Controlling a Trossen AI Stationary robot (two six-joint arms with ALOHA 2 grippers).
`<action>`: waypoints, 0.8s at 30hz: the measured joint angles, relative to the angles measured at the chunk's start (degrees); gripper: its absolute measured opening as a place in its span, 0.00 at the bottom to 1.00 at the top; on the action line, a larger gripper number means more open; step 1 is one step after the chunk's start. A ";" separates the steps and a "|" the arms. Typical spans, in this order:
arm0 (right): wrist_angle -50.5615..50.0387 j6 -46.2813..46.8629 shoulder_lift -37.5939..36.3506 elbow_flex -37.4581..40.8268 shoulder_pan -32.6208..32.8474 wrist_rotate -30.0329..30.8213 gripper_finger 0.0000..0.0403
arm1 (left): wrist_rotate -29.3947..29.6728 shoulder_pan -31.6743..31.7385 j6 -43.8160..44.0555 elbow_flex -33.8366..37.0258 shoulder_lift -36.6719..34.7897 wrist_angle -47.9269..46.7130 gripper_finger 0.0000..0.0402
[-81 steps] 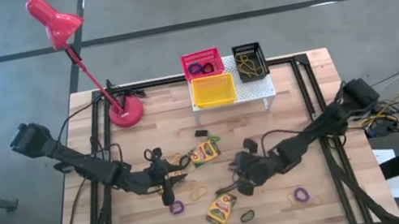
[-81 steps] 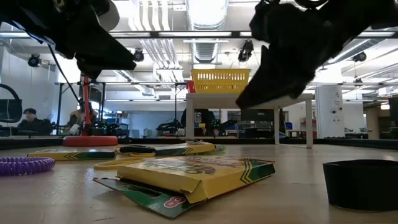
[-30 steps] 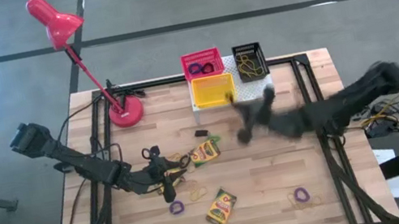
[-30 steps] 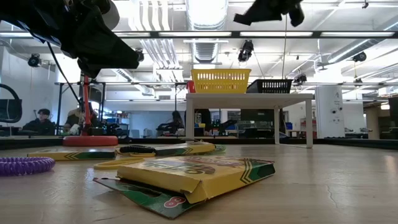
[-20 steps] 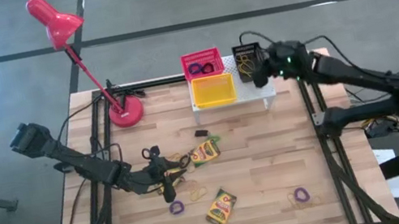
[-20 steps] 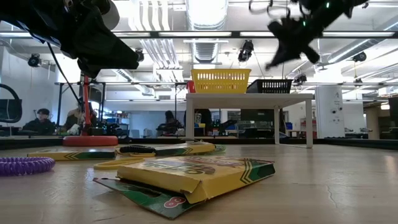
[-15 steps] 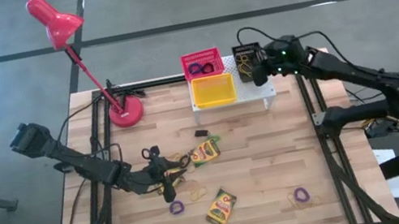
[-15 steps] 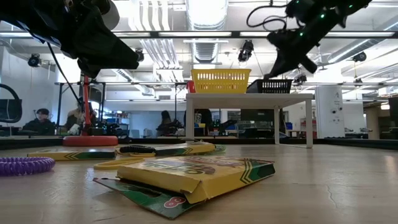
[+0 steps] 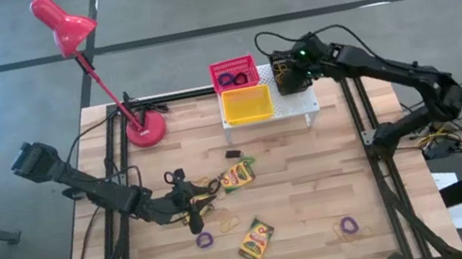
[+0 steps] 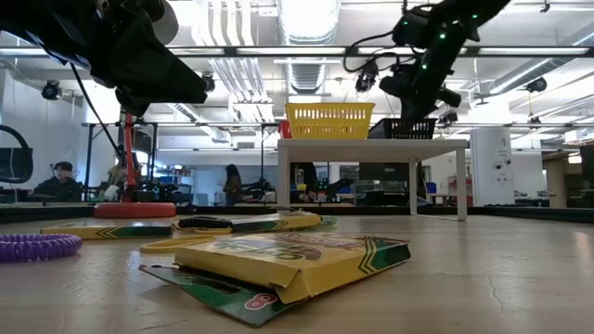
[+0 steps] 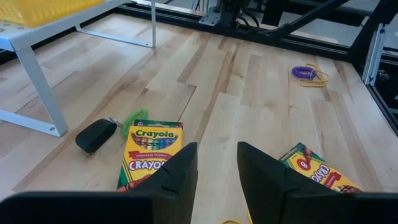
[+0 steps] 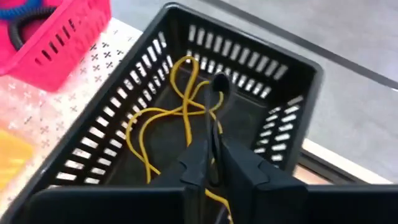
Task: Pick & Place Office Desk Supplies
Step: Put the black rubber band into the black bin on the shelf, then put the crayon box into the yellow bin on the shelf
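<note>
Right gripper [image 12: 212,163] hangs over the black basket [image 9: 289,72] on the white shelf [image 9: 301,104], fingers nearly together, pinching a black loop [image 12: 217,93] that dangles above yellow loops [image 12: 163,121] in the basket. Left gripper [image 11: 216,163] hovers well above the table near a crayon box [image 11: 148,148], fingers narrowly apart, holding nothing.
</note>
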State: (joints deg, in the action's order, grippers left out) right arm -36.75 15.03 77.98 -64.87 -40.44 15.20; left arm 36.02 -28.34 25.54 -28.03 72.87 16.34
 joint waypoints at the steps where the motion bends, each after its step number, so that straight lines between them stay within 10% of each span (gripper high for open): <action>1: -0.58 -0.25 0.73 -1.08 0.04 0.00 0.12 | 0.01 0.00 0.00 0.00 -0.01 0.00 0.30; 14: -2.49 -1.02 -2.99 -5.81 8.10 3.14 0.36 | -0.66 -0.07 0.48 0.03 -0.01 -0.02 0.30; 24: 3.00 8.69 -10.43 6.12 42.24 11.03 0.29 | -6.33 -0.07 0.43 0.02 0.09 0.72 0.30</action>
State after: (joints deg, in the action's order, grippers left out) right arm -33.74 23.72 67.55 -58.74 1.80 26.23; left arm 29.69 -28.40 25.97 -28.01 72.97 17.06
